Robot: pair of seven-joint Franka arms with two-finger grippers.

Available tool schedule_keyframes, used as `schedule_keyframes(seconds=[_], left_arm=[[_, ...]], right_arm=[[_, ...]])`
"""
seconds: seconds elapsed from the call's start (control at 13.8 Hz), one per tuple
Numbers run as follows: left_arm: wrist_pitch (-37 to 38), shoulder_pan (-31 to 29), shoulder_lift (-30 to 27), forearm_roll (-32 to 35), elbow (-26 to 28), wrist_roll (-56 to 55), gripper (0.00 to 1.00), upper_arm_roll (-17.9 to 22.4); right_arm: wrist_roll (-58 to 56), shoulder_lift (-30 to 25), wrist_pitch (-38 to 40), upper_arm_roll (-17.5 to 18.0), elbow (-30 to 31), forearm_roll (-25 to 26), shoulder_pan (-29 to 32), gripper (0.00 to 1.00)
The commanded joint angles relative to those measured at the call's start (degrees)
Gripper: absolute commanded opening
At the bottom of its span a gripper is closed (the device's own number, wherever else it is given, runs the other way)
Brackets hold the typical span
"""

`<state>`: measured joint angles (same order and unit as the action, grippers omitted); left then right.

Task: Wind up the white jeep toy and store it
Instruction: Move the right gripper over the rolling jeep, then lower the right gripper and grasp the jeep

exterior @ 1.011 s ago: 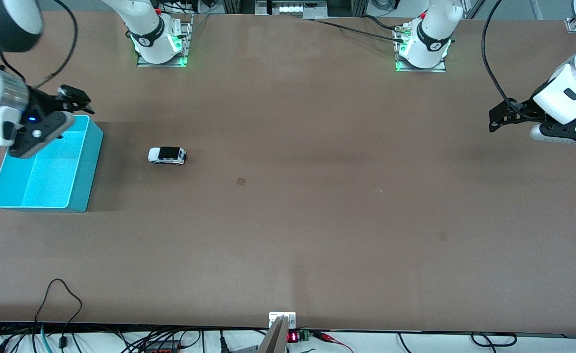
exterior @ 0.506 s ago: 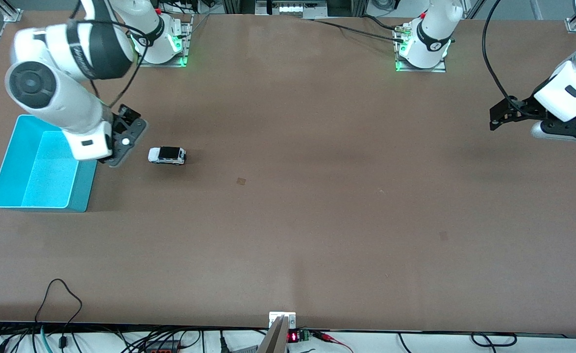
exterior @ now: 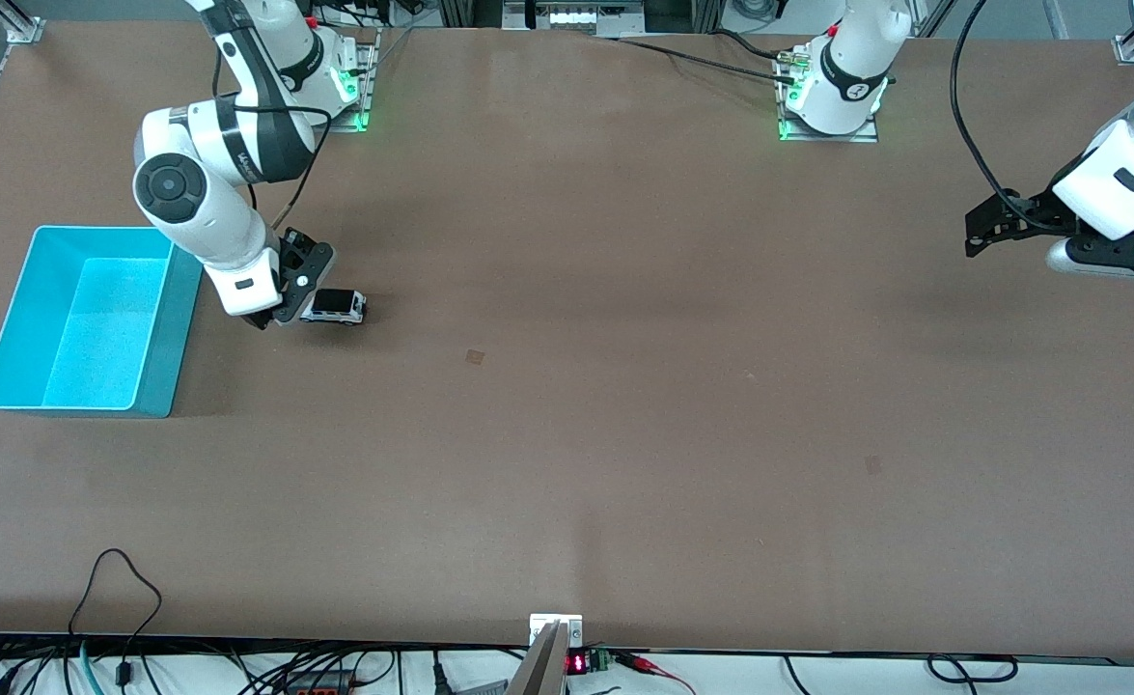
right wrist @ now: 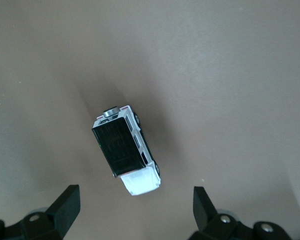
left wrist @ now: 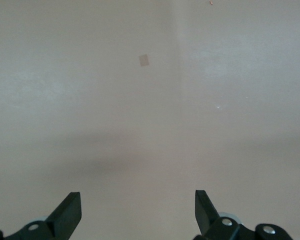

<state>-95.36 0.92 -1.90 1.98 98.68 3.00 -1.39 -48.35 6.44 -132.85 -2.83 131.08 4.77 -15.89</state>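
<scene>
- Front view: the white jeep toy (exterior: 333,307) stands on the brown table (exterior: 624,405), just beside the turquoise bin (exterior: 156,357), toward the right arm's end; the bin holds nothing. The right gripper (exterior: 289,311) hangs over the jeep's bin-side end. Open table spreads widely toward the left arm's end, where the left gripper (exterior: 972,241) waits high above the bare table.
- Left wrist view: the left gripper (left wrist: 138,210) is spread wide over bare table.
- Right wrist view: the right gripper (right wrist: 136,210) is spread wide, gripping nothing; the white jeep toy (right wrist: 126,149) sits skewed between its fingertips' lines, untouched.
</scene>
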Motion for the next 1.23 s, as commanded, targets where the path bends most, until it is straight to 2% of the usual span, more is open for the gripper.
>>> schedule_keyframes(seconds=[0.0,0.29,0.43,0.87,0.94,1.01,1.08,1.16], left_arm=[[1.0,0.4,-0.7,1.3,-0.1,1.0,1.0,0.3],[2.4,0.4,-0.8,1.3,-0.2,0.9,1.0,0.3],[2.2,0.4,-0.7,1.3,-0.2,1.0,1.0,0.3],[1.8,0.5,-0.7,1.3,-0.2,1.0,1.0,0.3],[1.8,0.5,-0.6,1.3,-0.2,1.0,1.0,0.3],[1.8,0.5,-0.7,1.3,-0.2,1.0,1.0,0.3],[1.8,0.5,-0.7,1.3,-0.2,1.0,1.0,0.3],[1.8,0.5,-0.7,1.3,-0.2,1.0,1.0,0.3]], right_arm=[[-2.0,1.5,-6.5,-0.2,3.4,0.5,-0.1,1.0],[-3.1,4.3,-18.6,-0.2,9.3,0.6,-0.5,1.0],[-6.7,5.6,-21.6,-0.2,10.0,0.6,-0.4,1.0],[-6.8,8.4,-27.8,-0.2,11.7,0.6,-0.5,1.0],[-7.1,8.1,-27.6,-0.2,11.7,0.6,-0.5,0.86],[-8.4,7.7,-27.4,-0.2,11.7,0.6,-0.6,0.51],[-8.4,7.6,-27.3,-0.2,11.7,0.6,-0.5,0.26],[-8.3,7.6,-27.2,-0.2,11.6,0.5,-0.5,0.08]])
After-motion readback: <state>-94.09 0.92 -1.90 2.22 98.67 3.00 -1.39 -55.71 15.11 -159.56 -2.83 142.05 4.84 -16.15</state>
